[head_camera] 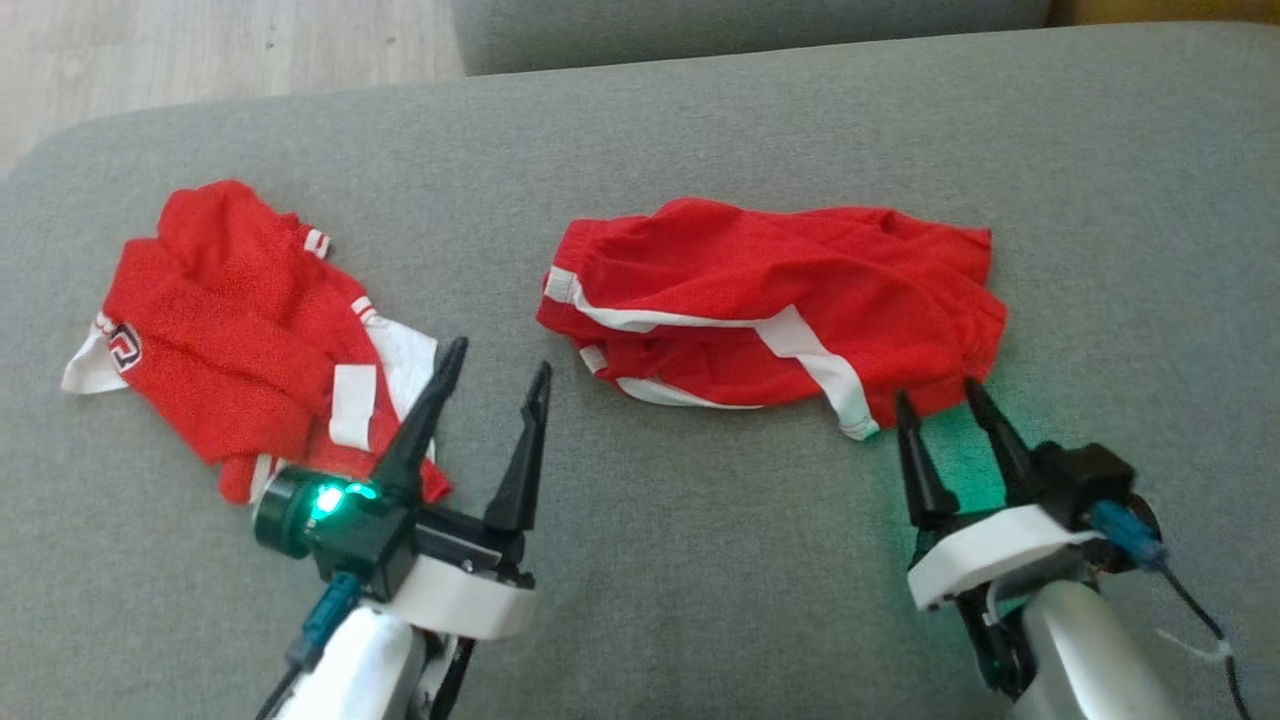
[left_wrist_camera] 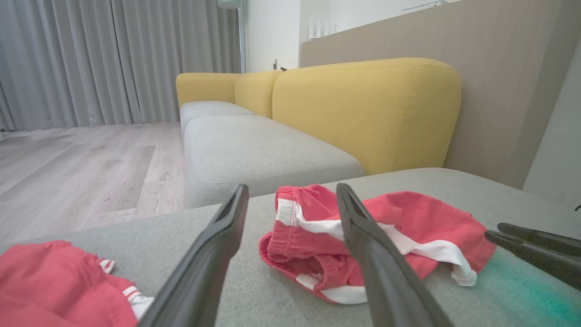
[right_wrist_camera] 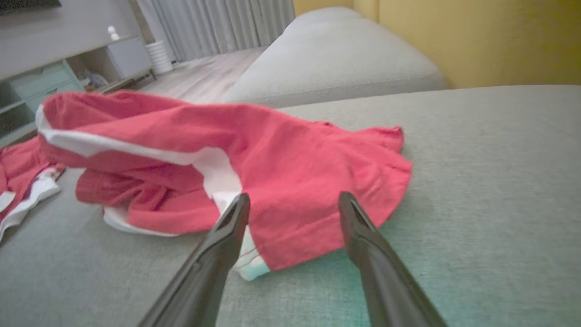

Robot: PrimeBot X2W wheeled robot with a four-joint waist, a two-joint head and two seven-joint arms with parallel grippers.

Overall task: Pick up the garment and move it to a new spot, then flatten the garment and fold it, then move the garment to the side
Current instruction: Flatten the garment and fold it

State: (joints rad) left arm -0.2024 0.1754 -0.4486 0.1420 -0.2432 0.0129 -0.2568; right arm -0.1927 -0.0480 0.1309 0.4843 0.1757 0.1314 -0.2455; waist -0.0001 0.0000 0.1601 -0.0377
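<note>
While the left pincer (head_camera: pixel 497 360) stands spread and empty over the grey sofa cushion (head_camera: pixel 700 580), the red garment (head_camera: pixel 770 300) with white stripes lies crumpled just to its right. The right pincer (head_camera: pixel 938 395), also spread, points at that garment's near hem, its tips at the cloth's edge. A second red garment (head_camera: pixel 230 330) lies bunched at the left.

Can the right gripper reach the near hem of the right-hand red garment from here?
Likely yes: the right gripper is open, its tips at the near hem of the red garment, nothing between; the left gripper sits aside.
</note>
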